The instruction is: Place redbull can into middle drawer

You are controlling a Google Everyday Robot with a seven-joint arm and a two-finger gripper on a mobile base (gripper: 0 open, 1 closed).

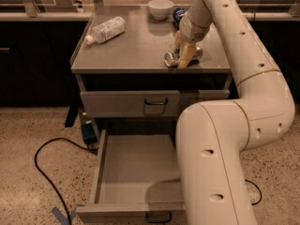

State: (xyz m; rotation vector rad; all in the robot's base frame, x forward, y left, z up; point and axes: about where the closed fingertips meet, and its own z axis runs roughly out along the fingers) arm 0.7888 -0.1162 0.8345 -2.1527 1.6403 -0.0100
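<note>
Cabinet top (pixel 136 50) is carrying the redbull can (pixel 170 59), lying on its side toward 5 o'clock. My gripper (pixel 181 56) is clamping that can from above. Below, at 6 o'clock, the middle drawer (pixel 136 170) is standing open.

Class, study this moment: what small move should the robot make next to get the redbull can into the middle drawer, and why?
Probably lift the redbull can just off the cabinet top. The gripper is down on the can, which lies on its side near the front edge, and the middle drawer stands open below.
</note>
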